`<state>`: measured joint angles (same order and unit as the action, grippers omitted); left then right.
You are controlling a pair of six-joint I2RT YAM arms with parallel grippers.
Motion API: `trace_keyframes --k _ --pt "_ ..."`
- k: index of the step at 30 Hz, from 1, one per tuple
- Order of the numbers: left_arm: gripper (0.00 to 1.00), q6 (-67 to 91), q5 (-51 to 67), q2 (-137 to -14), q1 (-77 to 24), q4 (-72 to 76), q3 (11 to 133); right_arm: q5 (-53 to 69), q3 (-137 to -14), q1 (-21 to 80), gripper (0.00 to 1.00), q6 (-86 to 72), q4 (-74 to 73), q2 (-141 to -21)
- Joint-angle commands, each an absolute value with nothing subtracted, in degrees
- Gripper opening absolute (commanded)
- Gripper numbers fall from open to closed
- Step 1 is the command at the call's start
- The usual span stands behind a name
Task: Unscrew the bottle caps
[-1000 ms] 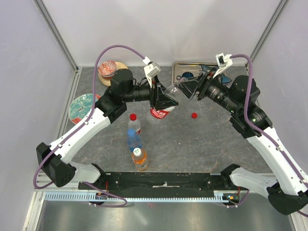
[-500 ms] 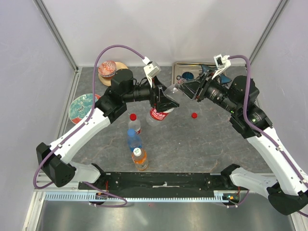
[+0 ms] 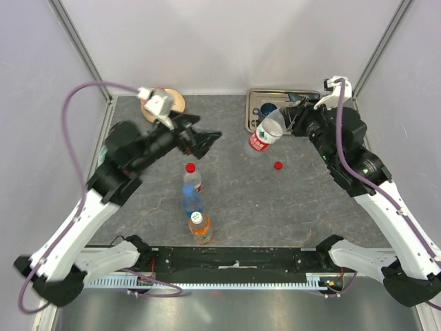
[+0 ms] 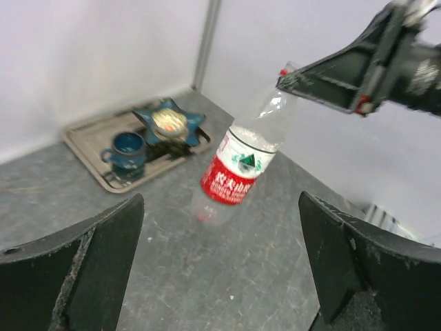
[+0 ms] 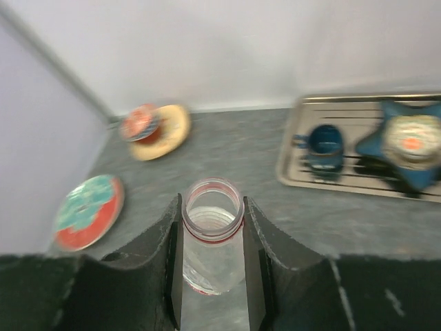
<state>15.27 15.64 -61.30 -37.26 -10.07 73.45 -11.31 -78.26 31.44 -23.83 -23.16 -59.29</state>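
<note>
My right gripper point(image 3: 285, 123) point(image 5: 212, 231) is shut on the neck of a clear bottle with a red label point(image 3: 266, 135) point(image 5: 211, 241) point(image 4: 240, 164). It holds the bottle tilted above the table. The bottle's mouth is open, with no cap on it. A loose red cap point(image 3: 278, 165) lies on the table below it. My left gripper point(image 3: 209, 140) point(image 4: 220, 276) is open and empty, well left of that bottle. Three capped bottles stand in a row near the front: red-capped point(image 3: 192, 176), blue point(image 3: 191, 200) and orange point(image 3: 200, 227).
A metal tray point(image 3: 252, 110) point(image 5: 289, 162) at the back right holds a blue cup point(image 5: 322, 146) point(image 4: 129, 147) and a blue star-shaped dish point(image 5: 408, 141) point(image 4: 168, 123). Two plates sit at the left: one at the back point(image 3: 173, 96) point(image 5: 157, 128), one by the wall point(image 5: 88, 210).
The left gripper opened, let go of the bottle and drew back to the left. The right gripper closed on the neck and carried the bottle right, toward the tray.
</note>
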Motion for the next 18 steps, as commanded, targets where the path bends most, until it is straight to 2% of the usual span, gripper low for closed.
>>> trace_keyframes --k 1,5,11,18 --pt "1.00 13.4 1.6 -49.7 -37.2 -5.4 65.8 -39.0 -77.2 31.6 0.00 -17.9 -25.1 -62.7" --pt "1.00 12.8 1.0 -44.1 -37.2 -4.7 62.2 -44.8 -70.4 31.6 0.00 -12.1 -15.6 -64.1" --pt "1.00 13.3 2.1 -43.9 -37.2 -7.7 60.8 -55.8 -66.4 31.5 0.00 -5.3 -5.5 -69.5" --pt "1.00 13.3 2.6 -40.6 -37.2 -7.5 57.3 -55.9 -60.5 29.0 0.00 -1.5 9.7 -72.0"
